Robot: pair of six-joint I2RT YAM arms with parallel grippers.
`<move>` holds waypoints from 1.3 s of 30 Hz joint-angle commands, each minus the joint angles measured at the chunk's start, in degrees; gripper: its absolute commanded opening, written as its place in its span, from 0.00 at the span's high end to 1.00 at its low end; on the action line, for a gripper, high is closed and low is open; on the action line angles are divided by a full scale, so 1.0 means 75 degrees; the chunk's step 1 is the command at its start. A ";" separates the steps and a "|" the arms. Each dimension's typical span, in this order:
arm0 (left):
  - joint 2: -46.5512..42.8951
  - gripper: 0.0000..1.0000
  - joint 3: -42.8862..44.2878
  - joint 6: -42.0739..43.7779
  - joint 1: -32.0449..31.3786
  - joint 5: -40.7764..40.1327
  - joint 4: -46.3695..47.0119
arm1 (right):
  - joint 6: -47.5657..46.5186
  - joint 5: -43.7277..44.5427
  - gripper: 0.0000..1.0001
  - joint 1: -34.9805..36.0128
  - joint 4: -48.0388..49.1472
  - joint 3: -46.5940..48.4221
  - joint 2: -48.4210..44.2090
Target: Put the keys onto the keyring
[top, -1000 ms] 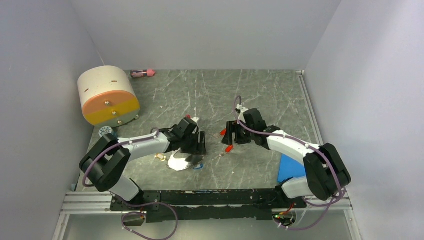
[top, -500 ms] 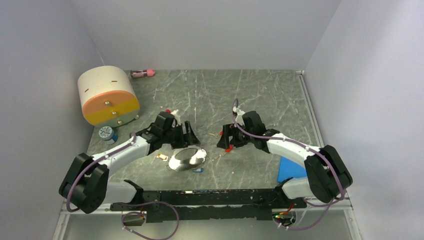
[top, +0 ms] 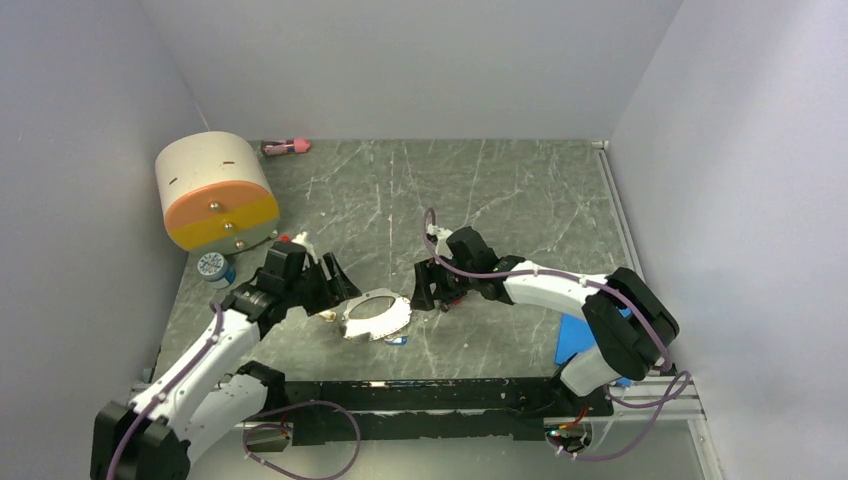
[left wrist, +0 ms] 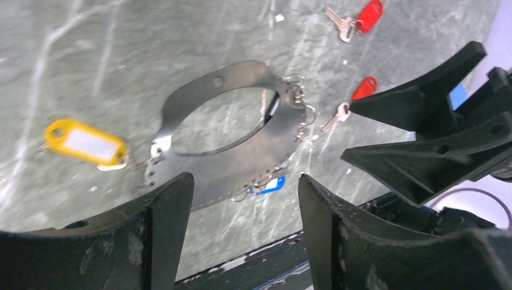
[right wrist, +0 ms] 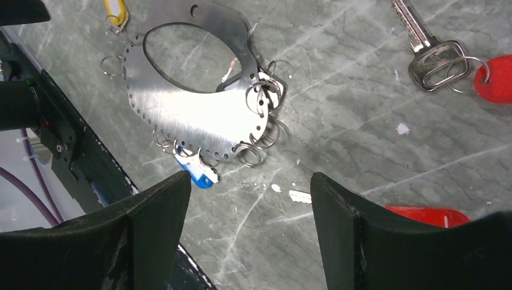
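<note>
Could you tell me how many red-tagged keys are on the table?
2. One red-tagged key lies farther from the keyring; the other lies nearer it, beside the right hand. Others may be hidden.

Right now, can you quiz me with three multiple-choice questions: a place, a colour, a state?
1. Where does the metal plate lie relative to the left gripper and right gripper? A left of both; B between them; C right of both.
2. What colour are the tags on the loose keys? A green; B black; C red.
3. How are both grippers? A open, empty; B shut on keys; C holding the plate.
Answers: B, one gripper stands on each side; C, red plastic shows on both; A, both stand wide, gripping nothing.
</note>
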 commanded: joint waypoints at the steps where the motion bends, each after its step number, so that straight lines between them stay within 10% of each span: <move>1: -0.0842 0.32 0.0163 -0.0345 0.0021 -0.1244 -0.1641 | 0.0092 0.0235 0.25 0.0085 0.0199 0.0418 0.0052; 20: -0.1696 0.33 0.0591 -0.0191 0.0021 -0.1943 -0.2291 | -0.0834 0.0536 0.22 0.1299 0.0389 0.1059 0.0188; 39: 0.0470 0.28 0.2818 0.2052 0.0975 -0.1393 -0.2991 | -0.0929 0.1300 0.25 0.1924 -0.0300 0.1846 0.1067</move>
